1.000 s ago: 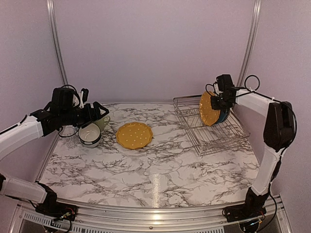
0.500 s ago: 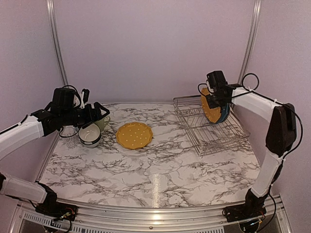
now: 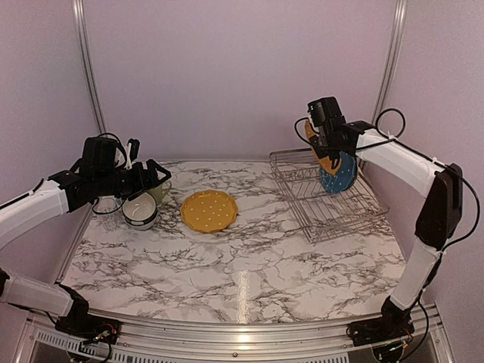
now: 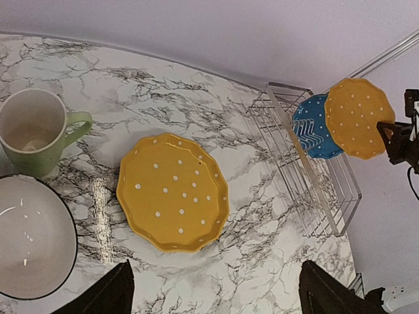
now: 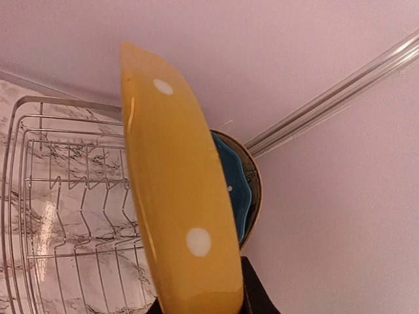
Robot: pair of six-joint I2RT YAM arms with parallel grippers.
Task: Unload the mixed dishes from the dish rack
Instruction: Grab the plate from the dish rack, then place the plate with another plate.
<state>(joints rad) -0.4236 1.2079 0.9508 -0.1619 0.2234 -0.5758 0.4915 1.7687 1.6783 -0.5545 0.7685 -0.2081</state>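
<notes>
Top external view: the right gripper [image 3: 327,145] is clenched on the rim of a mustard-yellow dotted plate [image 4: 359,118], holding it on edge above the far right corner of the dish rack [image 3: 333,210]. The plate hangs clear of the wires. Just behind it a blue white-dotted plate [image 3: 338,174] stands upright in the rack's slots at the far right end.

The right wrist view shows the held plate edge-on and slightly tilted, with the blue plate close behind it. Behind that is the tan rim of a third plate [image 5: 257,180], most of it hidden. The near slots of the rack hold nothing.

On the left side of the marble table [image 3: 249,265], the left gripper [image 3: 155,178] hovers with its jaws spread wide and nothing between them, just above a white bowl [image 3: 140,209] and a pale-green mug [image 4: 36,140]. The mug stands upright just beyond the bowl, handle to the right. A second mustard-yellow plate [image 3: 209,210] lies flat on the table, to the right of the bowl and well apart from the rack
</notes>
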